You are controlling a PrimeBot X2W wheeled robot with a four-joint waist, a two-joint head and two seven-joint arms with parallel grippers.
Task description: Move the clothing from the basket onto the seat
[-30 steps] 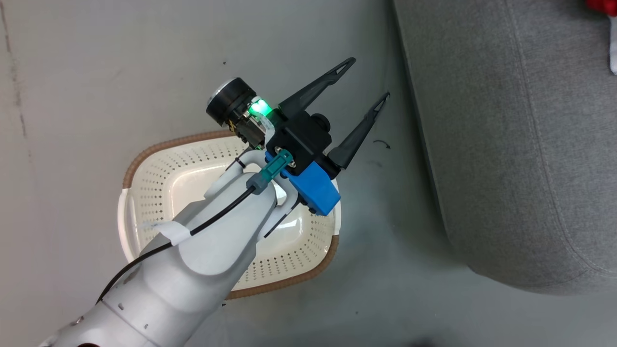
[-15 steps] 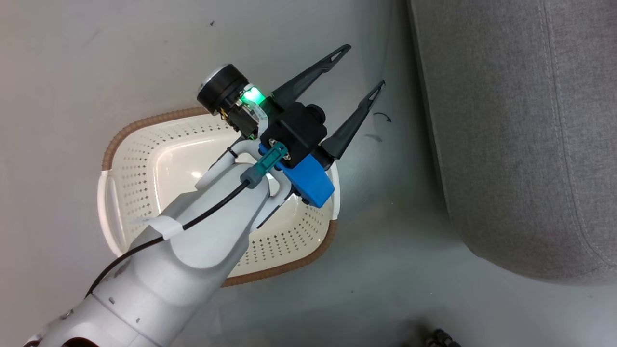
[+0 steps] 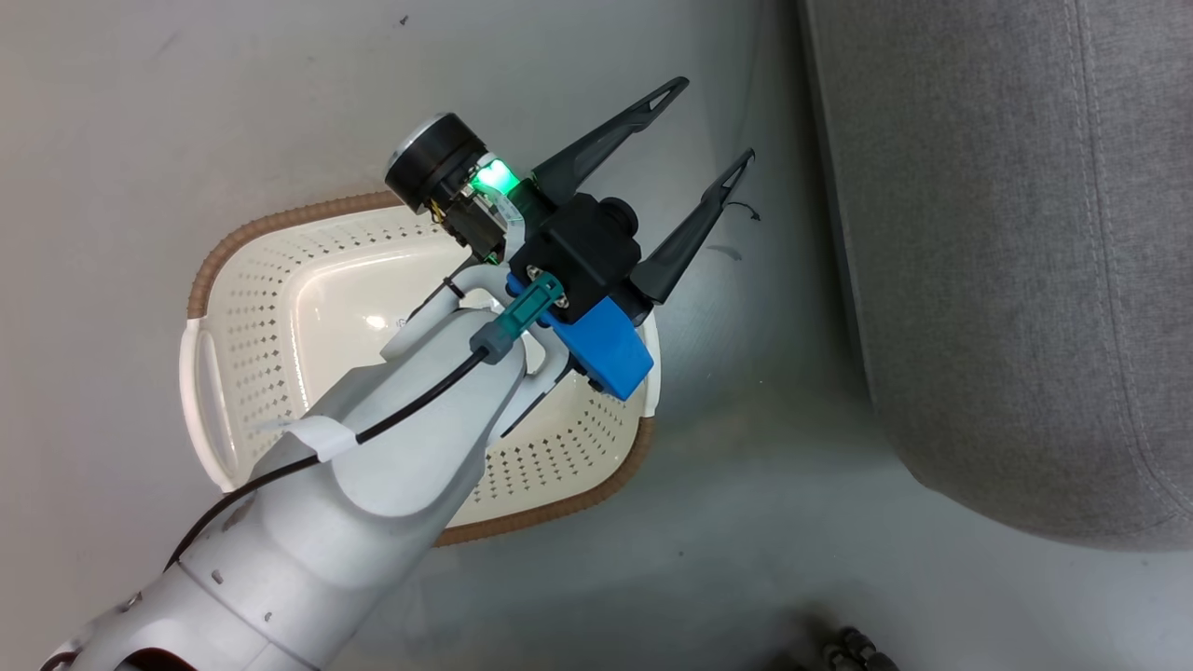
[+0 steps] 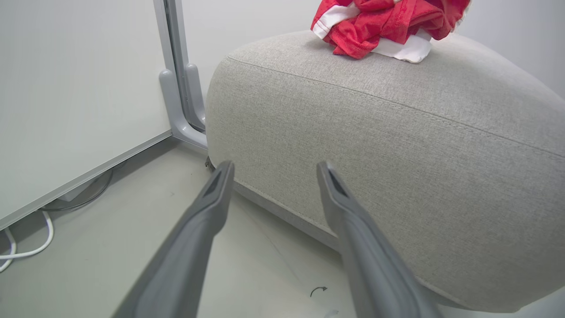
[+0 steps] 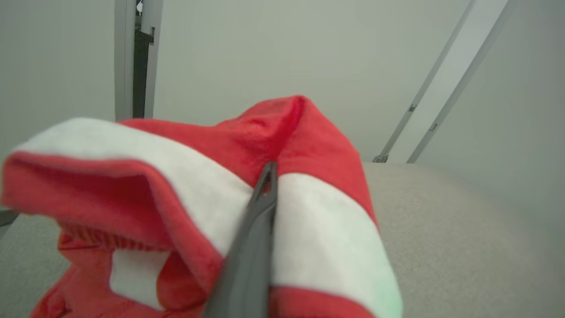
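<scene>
The cream basket (image 3: pixel 280 226) stands on the floor at the lower left of the head view, and the part of its inside not covered by my arm is bare. My left gripper (image 3: pixel 715 119) hangs open above the floor beyond the basket's far right corner, pointing toward the grey seat (image 3: pixel 1007 280). In the left wrist view the same open gripper (image 4: pixel 274 164) faces the seat (image 4: pixel 375 145), with red-and-white clothing (image 4: pixel 375 22) heaped on top. My right gripper (image 5: pixel 270 170) is shut on red clothing (image 5: pixel 318 141) with a white band, above the seat (image 5: pixel 441 229).
A pale partition panel with a grey post (image 4: pixel 176 88) stands to the left of the seat, with a white cable (image 4: pixel 26 251) on the floor beneath it. A small black scrap (image 4: pixel 318 289) lies on the floor near the seat's base.
The head camera has shifted, so the basket sits further left and the red cloth at the top right corner has left that view. My left gripper stays open over the same spot.
</scene>
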